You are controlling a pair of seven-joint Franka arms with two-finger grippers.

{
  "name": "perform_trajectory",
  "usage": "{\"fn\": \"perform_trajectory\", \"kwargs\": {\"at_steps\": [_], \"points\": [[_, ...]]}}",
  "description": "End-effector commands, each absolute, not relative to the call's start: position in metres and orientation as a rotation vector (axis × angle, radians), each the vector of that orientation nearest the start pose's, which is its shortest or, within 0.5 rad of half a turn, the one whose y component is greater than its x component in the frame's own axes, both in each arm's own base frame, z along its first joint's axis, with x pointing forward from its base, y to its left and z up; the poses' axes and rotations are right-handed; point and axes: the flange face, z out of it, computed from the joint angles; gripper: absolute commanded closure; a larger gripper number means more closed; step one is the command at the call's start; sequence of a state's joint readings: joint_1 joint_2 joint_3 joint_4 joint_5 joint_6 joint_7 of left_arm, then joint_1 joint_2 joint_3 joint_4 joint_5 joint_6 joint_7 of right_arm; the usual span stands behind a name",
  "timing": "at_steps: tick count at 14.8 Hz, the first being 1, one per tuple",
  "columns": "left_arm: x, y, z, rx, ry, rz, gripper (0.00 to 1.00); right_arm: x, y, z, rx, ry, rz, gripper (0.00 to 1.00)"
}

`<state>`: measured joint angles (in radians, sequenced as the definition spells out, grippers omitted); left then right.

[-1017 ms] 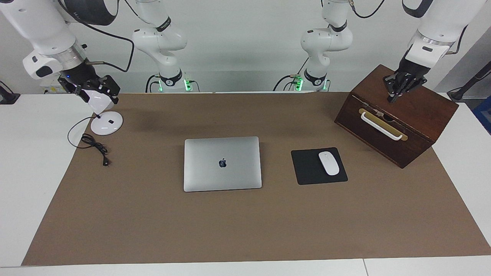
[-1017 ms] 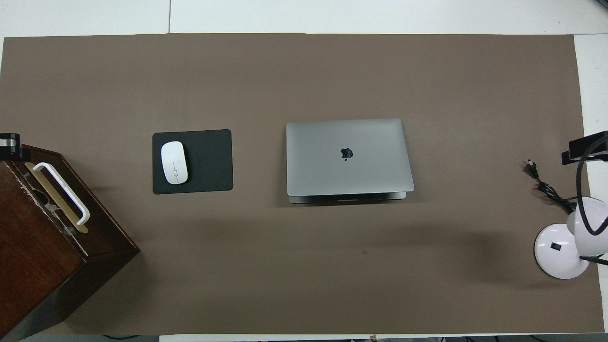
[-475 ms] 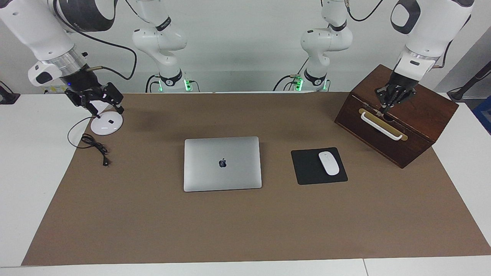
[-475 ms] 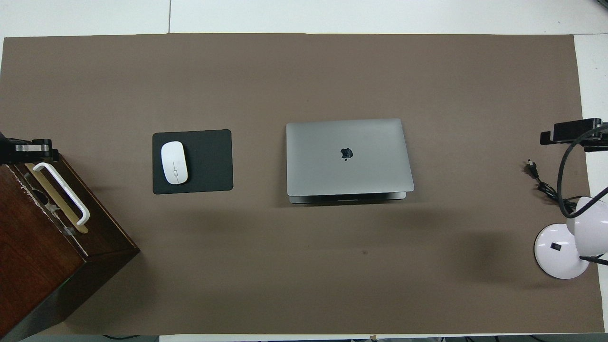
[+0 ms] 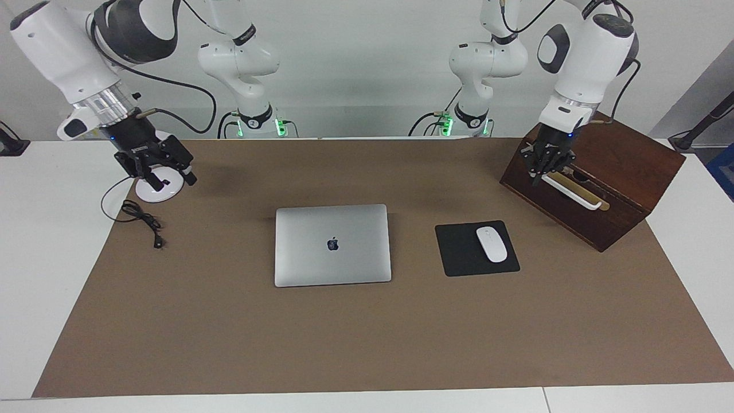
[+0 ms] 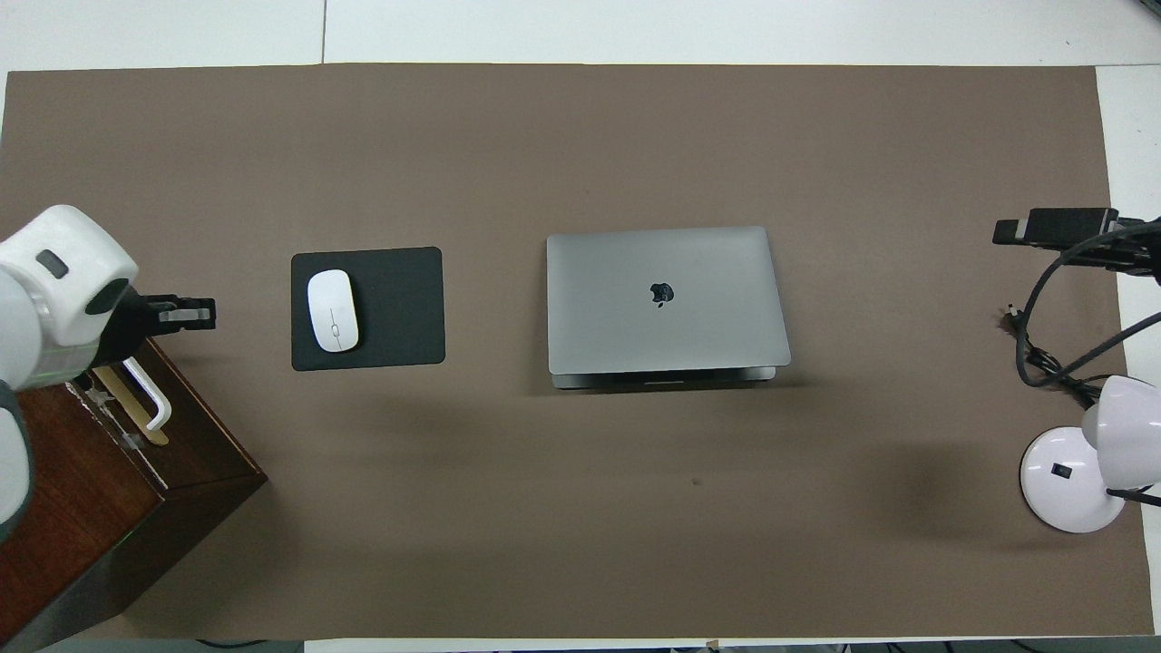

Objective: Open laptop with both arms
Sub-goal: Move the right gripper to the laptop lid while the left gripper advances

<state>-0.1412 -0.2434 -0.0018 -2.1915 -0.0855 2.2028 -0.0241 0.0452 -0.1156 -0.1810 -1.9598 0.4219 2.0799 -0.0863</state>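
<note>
The laptop (image 5: 332,244) lies slightly open on the brown mat in the middle of the table, its apple logo facing up (image 6: 667,299). Neither gripper touches it. My left gripper (image 5: 538,175) hangs shut over the front upper edge of the wooden box, just above the end of its white handle, toward the left arm's end of the table (image 6: 201,313). My right gripper (image 5: 172,182) hovers open over the lamp's black cable, with nothing between its fingers (image 6: 1052,227).
A dark wooden box (image 5: 625,166) with a white handle (image 5: 576,194) stands at the left arm's end. A black mouse pad (image 5: 459,252) with a white mouse (image 5: 492,244) lies beside the laptop. A white desk lamp (image 6: 1070,481) and its black cable (image 5: 140,218) sit at the right arm's end.
Both arms have swung inward and lower. The left gripper moved from over the box's top to its front edge. The right gripper moved inward to over the lamp's cable.
</note>
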Motion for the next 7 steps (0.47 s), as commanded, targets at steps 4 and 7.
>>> {"fn": "perform_trajectory", "kwargs": {"at_steps": [4,7], "points": [[0.465,-0.124,0.458,-3.226,0.192,-0.585,1.00,0.536,-0.002,0.501,-2.549,0.387,-0.529,0.00],[0.449,-0.154,0.428,-3.235,0.199,-0.687,1.00,0.536,0.029,0.489,-2.477,0.439,-0.576,0.00]]}}
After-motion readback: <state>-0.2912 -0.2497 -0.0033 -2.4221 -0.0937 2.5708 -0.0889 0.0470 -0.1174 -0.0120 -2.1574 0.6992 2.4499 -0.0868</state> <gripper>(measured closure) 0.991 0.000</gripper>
